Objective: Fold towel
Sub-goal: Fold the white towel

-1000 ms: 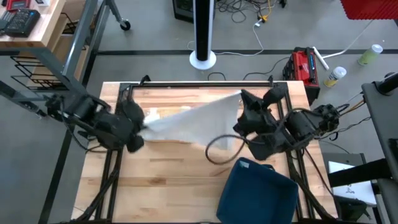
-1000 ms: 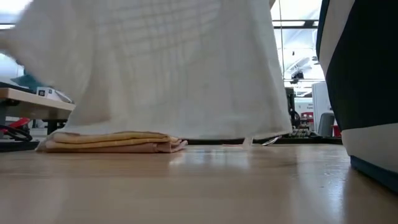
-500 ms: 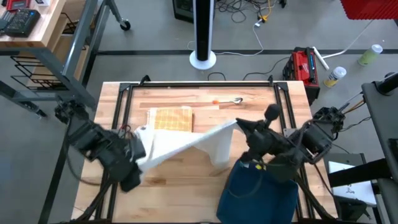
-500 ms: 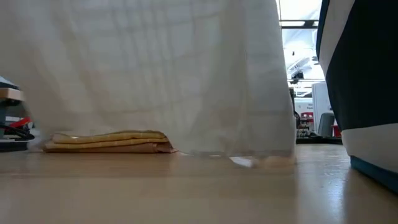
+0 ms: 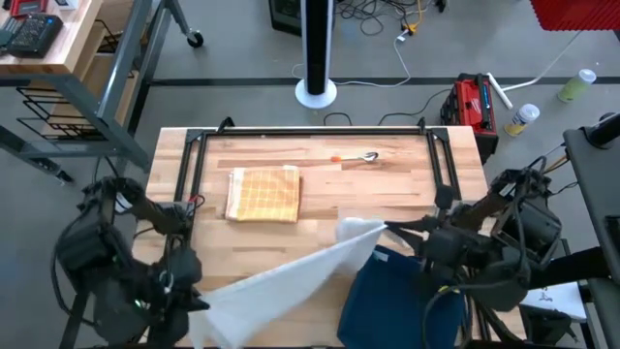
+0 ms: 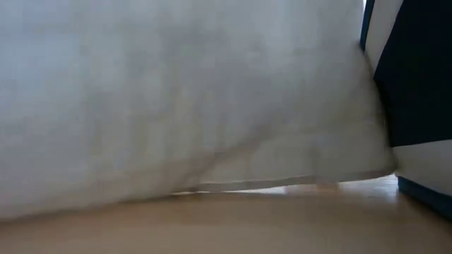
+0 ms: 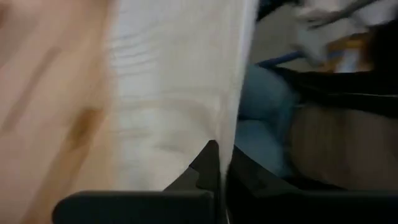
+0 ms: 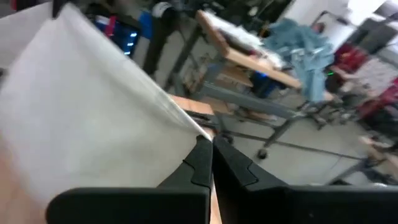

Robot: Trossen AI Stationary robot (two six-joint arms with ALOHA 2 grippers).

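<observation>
A white towel (image 5: 291, 276) is stretched in a slanting band over the table's near half, between my two grippers. My left gripper (image 5: 197, 302), near the front left corner, is shut on the towel's left end. My right gripper (image 5: 390, 230), on the right by the blue bin, is shut on the other end. In the low view the towel (image 6: 176, 99) fills nearly the whole picture, and its lower hem (image 6: 282, 185) hangs just above the tabletop. A folded yellow towel (image 5: 263, 194) lies flat on the table farther back. My left gripper pinches the towel's upper edge at its left end (image 7: 219, 134) between its shut fingers (image 7: 205, 167). It slants downward. The cloth runs away from the fingers as a broad, fairly taut sheet. My right gripper pinches the towel's upper corner at its right end (image 8: 198, 132) between its shut fingers (image 8: 202, 158), pointing nearly level. The cloth spreads away from the fingers and hangs below them, drawn toward the other gripper.
A dark blue bin (image 5: 392, 296) stands at the table's near right, right under my right gripper; its wall shows in the low view (image 6: 417, 85). A spoon (image 5: 364, 157) with an orange bit beside it lies near the far edge. A black frame (image 5: 310, 131) rims the table.
Both grippers have carried the white towel from over the table's far middle toward the near edge, the left one farther and toward the front left corner. Both have turned at the wrist. The towel now stretches across the near half, and the yellow towel is uncovered.
</observation>
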